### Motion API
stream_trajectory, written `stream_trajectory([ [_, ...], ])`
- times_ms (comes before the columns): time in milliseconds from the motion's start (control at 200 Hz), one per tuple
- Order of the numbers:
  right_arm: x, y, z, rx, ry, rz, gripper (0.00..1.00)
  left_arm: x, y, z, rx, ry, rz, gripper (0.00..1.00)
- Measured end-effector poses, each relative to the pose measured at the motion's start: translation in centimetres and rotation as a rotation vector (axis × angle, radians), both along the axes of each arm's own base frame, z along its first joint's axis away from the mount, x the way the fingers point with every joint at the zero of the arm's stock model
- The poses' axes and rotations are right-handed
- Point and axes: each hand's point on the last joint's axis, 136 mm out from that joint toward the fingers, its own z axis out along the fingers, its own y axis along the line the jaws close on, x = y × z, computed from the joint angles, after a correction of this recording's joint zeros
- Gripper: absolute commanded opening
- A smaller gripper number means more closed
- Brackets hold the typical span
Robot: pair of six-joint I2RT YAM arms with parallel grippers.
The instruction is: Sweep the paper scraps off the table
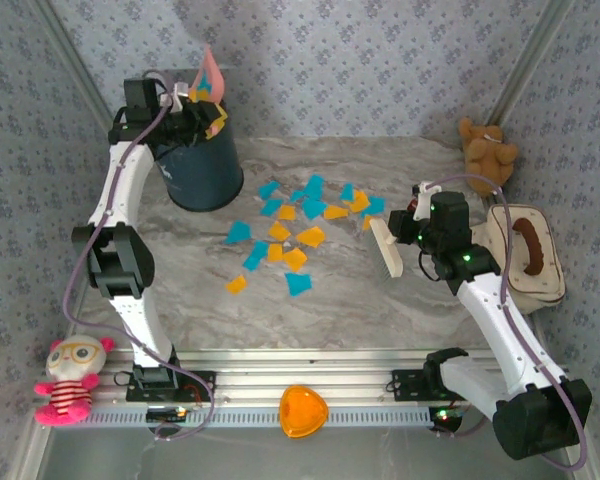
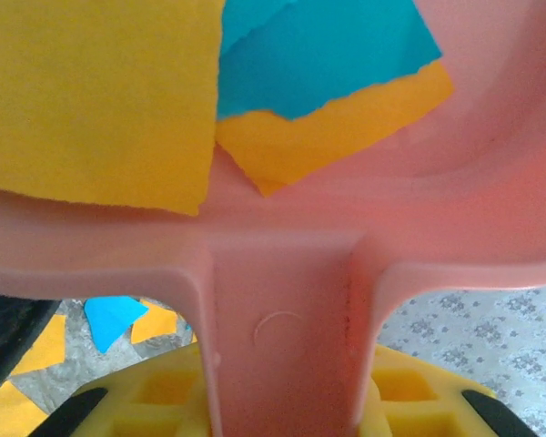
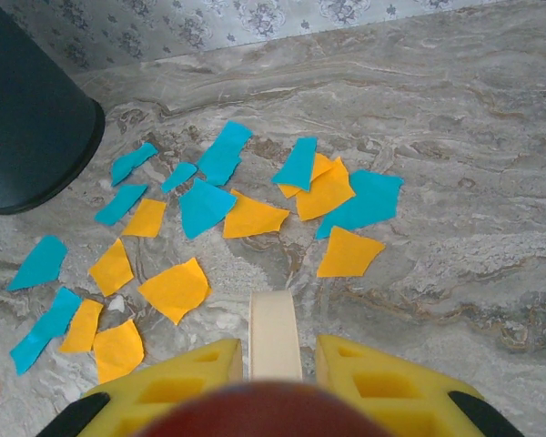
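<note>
Left wrist: scraps (image 2: 91, 91) on dustpan (image 2: 282, 309), seemingly; overhead: brush (image 1: 386, 250)

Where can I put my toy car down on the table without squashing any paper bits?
Bare table lies between the paper scraps and the front rail, and along the back wall between the bin and the teddy bear. The middle, from the bin across to the brush, is crowded with scraps.

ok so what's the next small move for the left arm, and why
Probably tilt the pink dustpan towards the dark bin so its load slides out. The left pincer is shut on the pan's handle and holds it above the bin, and blue and orange paper scraps lie inside the pan, not yet dumped.
</note>
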Motion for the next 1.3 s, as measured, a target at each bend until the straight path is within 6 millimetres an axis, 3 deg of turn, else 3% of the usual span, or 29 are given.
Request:
stream_trajectory([
  [735,0.3,0.0,-0.7,-0.001,0.023,-0.007,0.0,1.8,1.0,-0.9,-0.246,0.059,0.094,0.0],
  [1304,0.6,0.1,-1.5,-0.006,0.046,-0.007,0.0,2.4,1.4,1.4,-0.411,0.048,0.118,0.0],
])
